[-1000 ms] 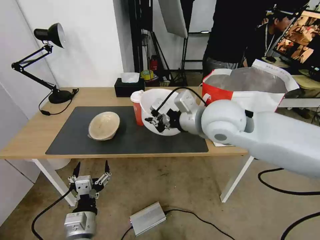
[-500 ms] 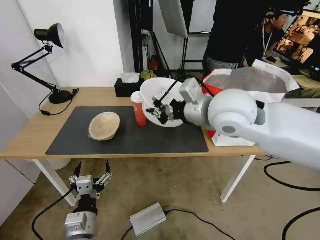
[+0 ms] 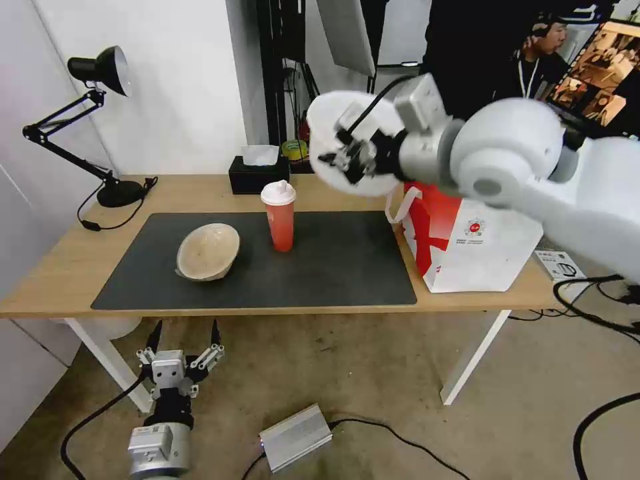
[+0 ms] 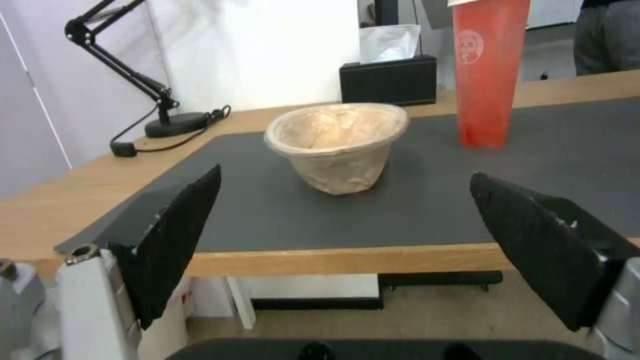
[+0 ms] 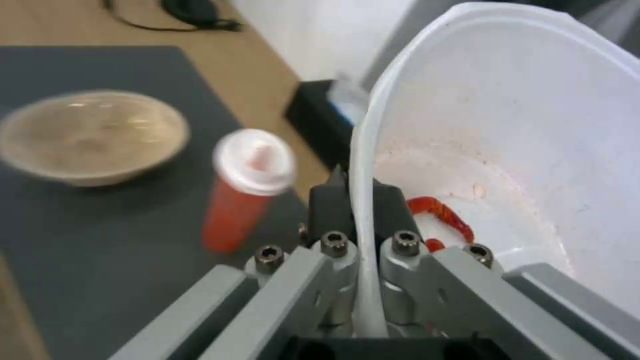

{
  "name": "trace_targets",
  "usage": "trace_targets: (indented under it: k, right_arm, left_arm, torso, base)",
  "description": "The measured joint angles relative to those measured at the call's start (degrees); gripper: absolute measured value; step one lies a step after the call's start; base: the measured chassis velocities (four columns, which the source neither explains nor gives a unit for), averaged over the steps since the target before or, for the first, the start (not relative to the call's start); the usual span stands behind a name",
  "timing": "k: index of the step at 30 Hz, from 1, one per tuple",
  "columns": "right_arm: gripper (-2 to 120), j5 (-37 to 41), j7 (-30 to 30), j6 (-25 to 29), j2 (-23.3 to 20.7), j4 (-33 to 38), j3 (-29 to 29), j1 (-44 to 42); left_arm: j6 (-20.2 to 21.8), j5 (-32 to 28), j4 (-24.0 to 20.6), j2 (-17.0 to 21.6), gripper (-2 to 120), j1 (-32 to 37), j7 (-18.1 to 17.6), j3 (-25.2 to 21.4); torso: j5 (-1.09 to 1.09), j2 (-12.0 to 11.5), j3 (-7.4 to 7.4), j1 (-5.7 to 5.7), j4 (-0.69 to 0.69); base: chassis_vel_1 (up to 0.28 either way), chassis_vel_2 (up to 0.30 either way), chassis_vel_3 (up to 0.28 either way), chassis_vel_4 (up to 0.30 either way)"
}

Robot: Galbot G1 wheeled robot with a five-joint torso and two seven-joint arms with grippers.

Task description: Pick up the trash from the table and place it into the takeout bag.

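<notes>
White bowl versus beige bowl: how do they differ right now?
The white bowl is in the air, tipped on edge, its rim pinched by the right pincer; the beige bowl sits on the mat, untouched. The white one is wider, smooth and red-stained; the beige one is crinkled. Both are outside the bag.

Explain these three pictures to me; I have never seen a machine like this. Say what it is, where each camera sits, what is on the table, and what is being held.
This is a wheeled robot with two arms, each ending in a gripping tool. One picture looks down from its head; the others come from cameras on each wrist. The right tool pinches the rim of a white bowl, lifted in the air near the takeout bag. The right wrist view shows red scraps inside that bowl. On the table sit a beige bowl, a red cup with a white lid, a tissue box and a desk lamp. The left tool is held open just in front of the table edge.
</notes>
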Motion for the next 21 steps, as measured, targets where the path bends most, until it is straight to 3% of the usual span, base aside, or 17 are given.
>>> trace_targets:
  k: [12, 21]
  right_arm:
    - [0, -5.52, -6.35, 0.00, -1.03, -10.87, 3.44, 0.45]
    - [0, -7.93, -8.01, 0.02, -3.17, -13.56, 5.45, -2.84]
  left_arm:
    - [0.00, -0.25, 0.05, 0.06, 100, -0.13, -0.01, -0.11]
    - [0.00, -0.44, 0.13, 0.47, 100, -0.14, -0.07, -0.55]
  torso:
    - [0.00, 0.00, 0.00, 0.00, 0.00]
    - [0.00, 0.00, 0.00, 0.00, 0.00]
  base:
    - [0.000, 0.000, 0.000, 0.000]
    - [0.000, 0.000, 0.000, 0.000]
